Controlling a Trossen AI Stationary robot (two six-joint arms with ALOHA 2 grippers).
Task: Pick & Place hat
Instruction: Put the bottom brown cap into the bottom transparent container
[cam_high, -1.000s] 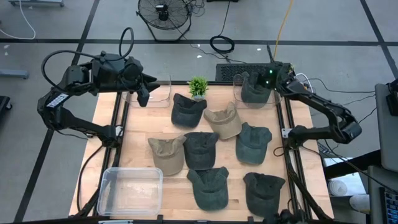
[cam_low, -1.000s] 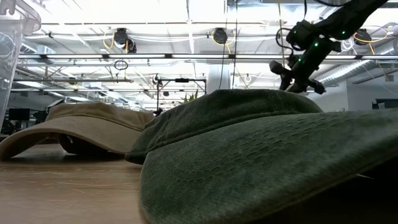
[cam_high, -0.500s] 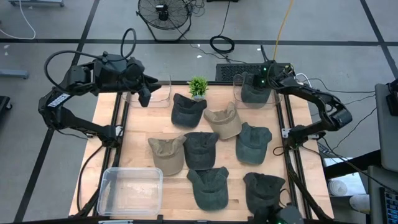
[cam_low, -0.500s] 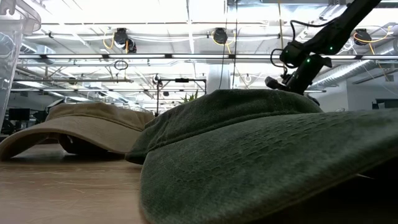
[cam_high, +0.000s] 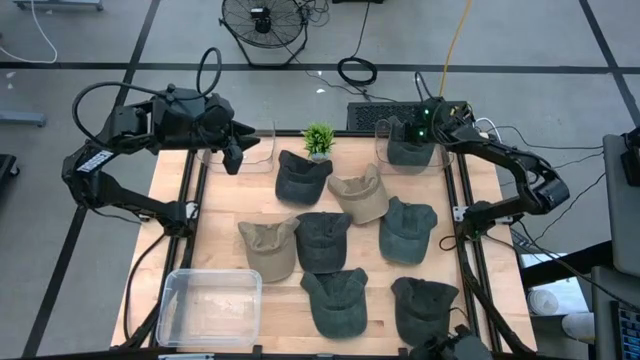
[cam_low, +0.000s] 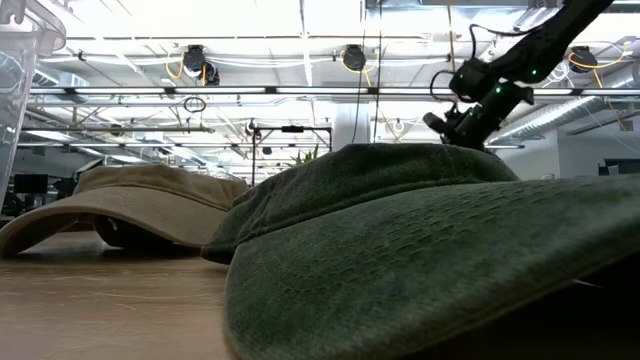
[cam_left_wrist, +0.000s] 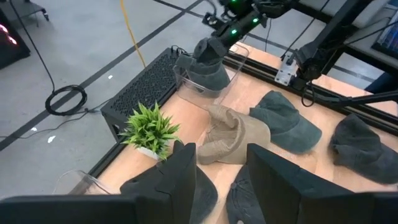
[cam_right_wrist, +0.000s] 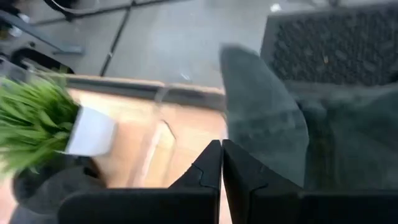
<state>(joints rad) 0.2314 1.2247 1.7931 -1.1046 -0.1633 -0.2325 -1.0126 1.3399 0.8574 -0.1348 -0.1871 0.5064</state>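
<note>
Left to right: the left gripper hasn't budged in the last second, parked over the clear bin at the far left with its fingers spread and nothing between them. Loose caps cover the middle of the table, like the tan cap. Over on the far right, the right gripper has just snapped its fingers together, empty, and pulled slightly to the left. The dark green hat looks to be sitting in the right clear bin, though the arm blocks part of it. I'd say that hat is placed and the next cap is up
</note>
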